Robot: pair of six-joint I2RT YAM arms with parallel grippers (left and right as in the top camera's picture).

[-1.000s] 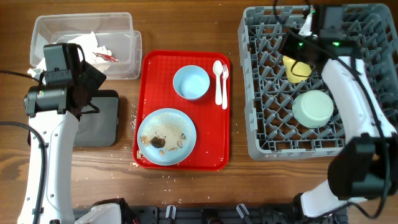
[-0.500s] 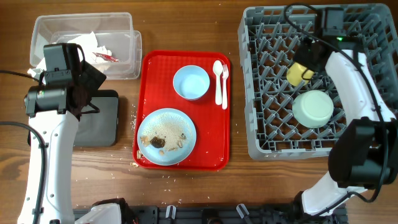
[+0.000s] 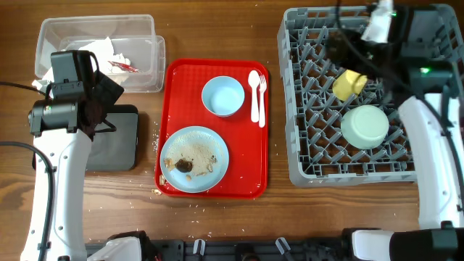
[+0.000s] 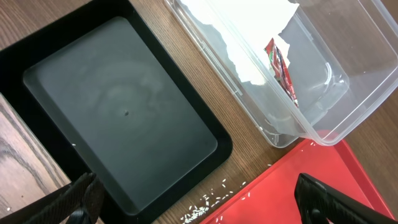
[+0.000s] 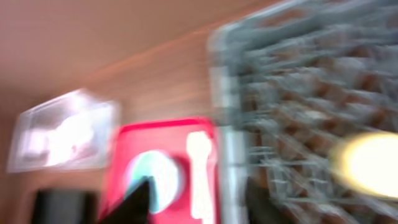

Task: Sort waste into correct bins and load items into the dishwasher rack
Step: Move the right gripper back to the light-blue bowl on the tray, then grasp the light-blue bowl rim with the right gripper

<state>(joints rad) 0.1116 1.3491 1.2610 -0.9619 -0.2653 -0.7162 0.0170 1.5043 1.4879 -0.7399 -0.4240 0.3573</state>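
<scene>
Pincer on the left (image 4: 199, 193) hangs wide open with nothing between its fingers, over the near right edge of the shallow black tray (image 4: 124, 124), which sits bare beneath it. Just beyond that tray, ahead and to the right of this pincer, the clear tub (image 4: 323, 118) holds the crumpled white napkin (image 4: 242, 31) and the small red wrapper (image 4: 280, 68). White crumbs (image 4: 205, 202) lie on the desk (image 3: 217, 29) directly under this pincer, between the black tray and the corner of the red serving tray (image 4: 298, 186).

Farther to its right, on the red tray, stand the light blue bowl (image 3: 222, 96), the white spoon (image 3: 255, 94) beside it, and the larger blue plate (image 3: 206, 141), bearing brown lumps (image 3: 183, 166) and more crumbs.

Pincer on the right (image 5: 198, 199) is above the far side of the grey rack (image 3: 304, 145); its wrist view is badly blurred, yet the two dark fingers read as parted and empty. The yellow cup (image 3: 348, 83) lies tilted in the rack, free of this pincer, and the mint-green bowl (image 3: 365, 127) sits upside down on the pegs just nearer than the cup.
</scene>
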